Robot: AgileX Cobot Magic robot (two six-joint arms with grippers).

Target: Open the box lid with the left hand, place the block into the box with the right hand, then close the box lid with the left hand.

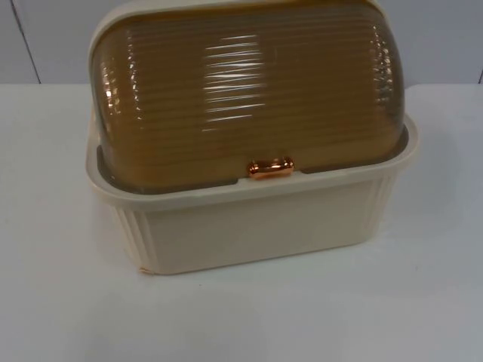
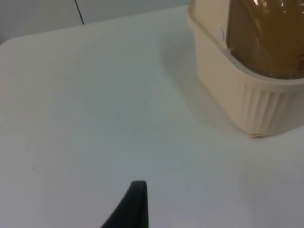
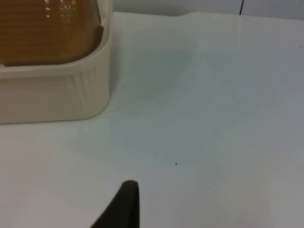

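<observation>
A cream box (image 1: 256,226) stands in the middle of the table. Its ribbed amber roll-top lid (image 1: 249,90) is down, and a small copper handle (image 1: 270,168) sits at the lid's front edge. My left gripper (image 2: 135,209) hovers over bare table off the box's left end (image 2: 247,95), well apart from it. My right gripper (image 3: 124,206) hangs over bare table off the box's right end (image 3: 52,90), also apart. Both arms wait. The amber lid (image 3: 47,33) hides the inside of the box.
The white table top (image 1: 60,286) runs out on both sides of the box and in front of it. The grey partition wall (image 1: 438,38) closes it off behind.
</observation>
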